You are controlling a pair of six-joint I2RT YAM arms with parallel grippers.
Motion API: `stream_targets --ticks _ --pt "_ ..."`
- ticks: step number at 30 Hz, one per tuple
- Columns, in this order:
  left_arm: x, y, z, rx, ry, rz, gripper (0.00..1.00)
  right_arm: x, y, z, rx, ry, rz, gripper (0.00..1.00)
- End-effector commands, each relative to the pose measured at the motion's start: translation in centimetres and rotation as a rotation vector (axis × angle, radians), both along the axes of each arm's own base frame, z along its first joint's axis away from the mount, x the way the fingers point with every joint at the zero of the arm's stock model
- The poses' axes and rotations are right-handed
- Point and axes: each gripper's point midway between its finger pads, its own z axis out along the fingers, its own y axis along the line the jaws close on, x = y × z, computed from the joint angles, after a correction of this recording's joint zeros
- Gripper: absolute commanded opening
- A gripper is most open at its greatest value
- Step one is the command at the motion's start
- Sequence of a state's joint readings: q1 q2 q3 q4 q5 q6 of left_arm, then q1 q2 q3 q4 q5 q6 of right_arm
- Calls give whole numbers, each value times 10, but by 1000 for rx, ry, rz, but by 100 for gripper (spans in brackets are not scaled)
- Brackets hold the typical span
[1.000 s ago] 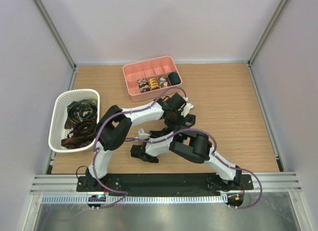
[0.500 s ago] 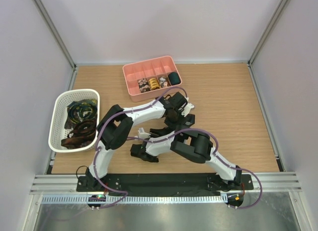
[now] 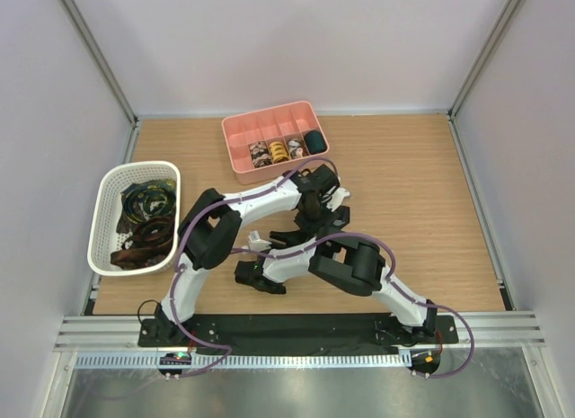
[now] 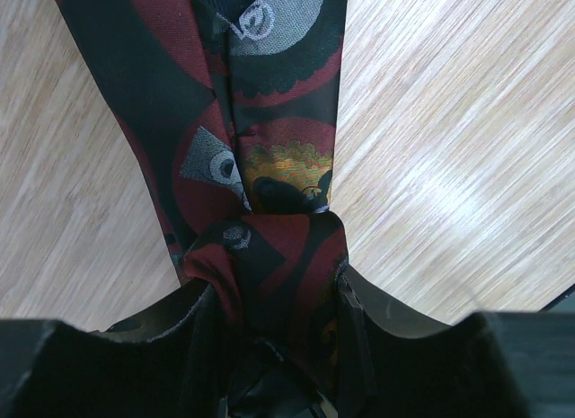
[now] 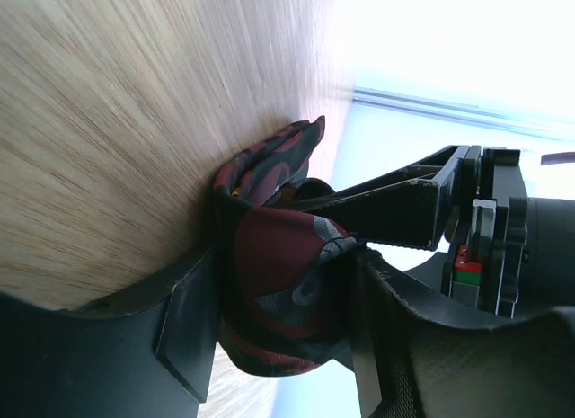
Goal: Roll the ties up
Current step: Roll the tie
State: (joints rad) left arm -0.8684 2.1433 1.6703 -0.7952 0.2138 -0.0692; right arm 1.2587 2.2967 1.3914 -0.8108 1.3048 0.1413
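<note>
Little has shifted in the last second: the left arm's wrist (image 3: 316,180) has edged slightly to the right. Both grippers meet over the middle of the tabletop (image 3: 404,193), just short of the tray's near wall. The left gripper (image 4: 274,292) holds, at a middling gap, the started roll of a dark red-printed necktie (image 4: 260,103), whose flat length runs away across the wood. The right gripper (image 5: 287,283) straddles the same roll from the side; whether it presses the fabric I cannot tell. Rolling looks early, with most of the necktie still flat. Next, I judge, one gripper must keep the coil tight while the other re-grips and turns it along the flat length. More ties (image 3: 144,222) wait in the white mesh basket (image 3: 97,220).
</note>
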Motion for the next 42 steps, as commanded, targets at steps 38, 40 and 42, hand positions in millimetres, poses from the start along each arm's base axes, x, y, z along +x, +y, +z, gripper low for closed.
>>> stream_targets --ticks 38,40,42 --pt "-66 74 14 354 296 5 27 -6 -44 -58 -79 172 -162 59" --pt "-65 75 18 356 296 6 26 -5 -45 -56 -86 166 -158 60" --pt "-65 75 23 357 297 6 26 -4 -45 -53 -87 159 -156 61"
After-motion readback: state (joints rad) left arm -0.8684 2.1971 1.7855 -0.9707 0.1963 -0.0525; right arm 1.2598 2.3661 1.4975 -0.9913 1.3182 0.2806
